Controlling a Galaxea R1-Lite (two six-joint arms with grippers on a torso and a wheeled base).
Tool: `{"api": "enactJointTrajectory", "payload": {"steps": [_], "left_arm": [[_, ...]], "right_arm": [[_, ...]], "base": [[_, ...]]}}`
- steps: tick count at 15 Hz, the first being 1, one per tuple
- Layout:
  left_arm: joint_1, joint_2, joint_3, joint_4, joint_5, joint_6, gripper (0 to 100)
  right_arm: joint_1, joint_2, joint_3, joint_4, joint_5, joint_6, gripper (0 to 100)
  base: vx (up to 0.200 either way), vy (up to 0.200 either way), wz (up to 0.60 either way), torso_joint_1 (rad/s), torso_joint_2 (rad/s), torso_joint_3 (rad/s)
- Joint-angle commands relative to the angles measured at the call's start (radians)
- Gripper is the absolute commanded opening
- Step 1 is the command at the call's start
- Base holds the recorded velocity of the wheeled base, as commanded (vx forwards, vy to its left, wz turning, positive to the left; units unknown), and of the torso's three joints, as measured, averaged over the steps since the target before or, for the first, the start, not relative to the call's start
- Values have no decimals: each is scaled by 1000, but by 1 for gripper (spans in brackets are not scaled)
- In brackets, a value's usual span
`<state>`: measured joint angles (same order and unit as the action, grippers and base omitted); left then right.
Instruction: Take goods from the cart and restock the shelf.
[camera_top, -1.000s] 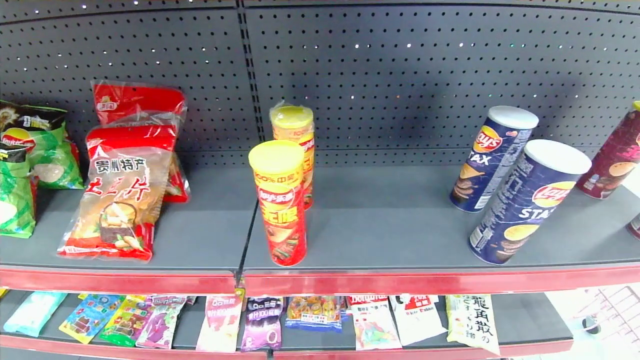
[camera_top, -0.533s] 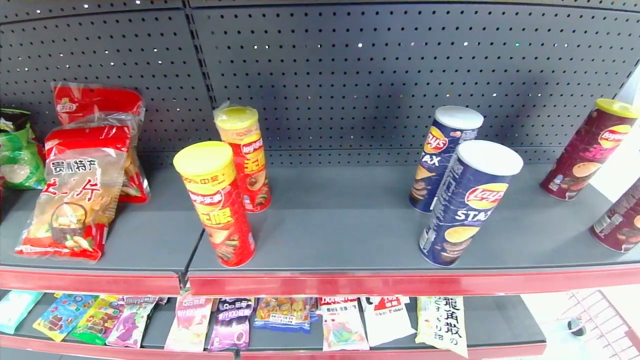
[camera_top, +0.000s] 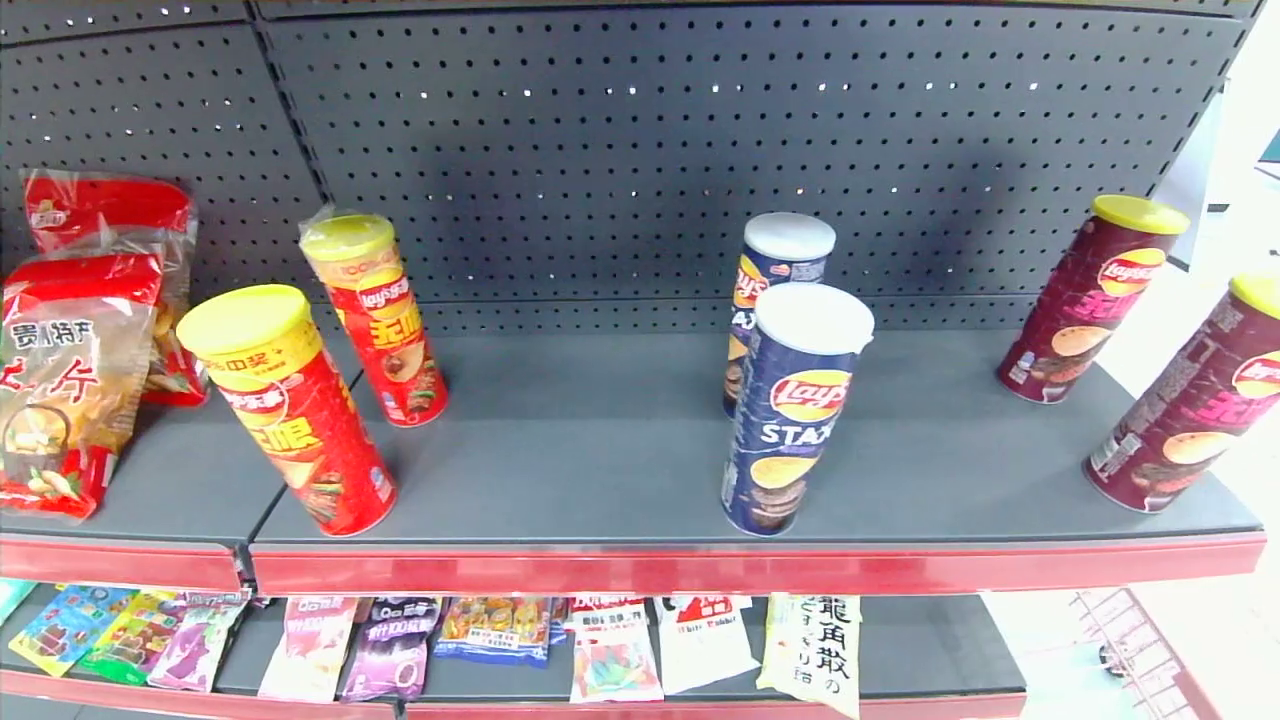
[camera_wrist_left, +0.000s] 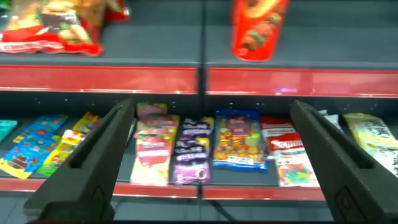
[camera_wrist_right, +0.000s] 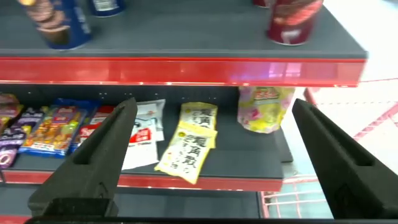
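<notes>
left gripper (camera_wrist_left: 205, 171) is released, its two fingers (camera_wrist_left: 87, 168) spread wide with nothing between them. straight ahead of it runs the shelf (camera_wrist_left: 280, 81), red front lip facing it. on the deck just past that lip stands a red can (camera_wrist_left: 256, 28), and bags (camera_wrist_left: 53, 28) lie farther off toward the robot's left. on the lower level that the left gripper faces, packets (camera_wrist_left: 239, 140) lie in a row.

right gripper (camera_wrist_right: 211, 165) is likewise released and empty, fingers wide apart. ahead of it and higher, a blue can (camera_wrist_right: 56, 22) and a maroon can (camera_wrist_right: 292, 18) stand near the lip, well apart from each other. more packets lie on the lower level in front of it. the cart (camera_wrist_right: 292, 205) shows as a bit of red wire low down, past the shelf end on the right gripper's outer side; what it carries cannot be seen.

in the head view each of these cans is upright, with a second of its kind behind it, nearer the pegboard (camera_top: 640, 150).
</notes>
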<state>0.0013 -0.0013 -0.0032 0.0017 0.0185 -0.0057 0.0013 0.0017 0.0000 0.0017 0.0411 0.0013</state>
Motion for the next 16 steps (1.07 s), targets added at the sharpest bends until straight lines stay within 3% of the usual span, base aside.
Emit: {"api": "enactJointTrajectory", "payload": {"steps": [1,5,16], "left_arm": [[0,1,0,0,1,0,100],[0,1,0,0,0,0,100],[0,1,0,0,1,0,100]], "right_arm": [[0,1,0,0,0,0,100],[0,1,0,0,0,3,100],[0,0,0,-2,0,3,100]], "base": [[0,-200,0,2,7,2],[0,-200,0,4,1,5],[-36,0,0,0,0,0]]}}
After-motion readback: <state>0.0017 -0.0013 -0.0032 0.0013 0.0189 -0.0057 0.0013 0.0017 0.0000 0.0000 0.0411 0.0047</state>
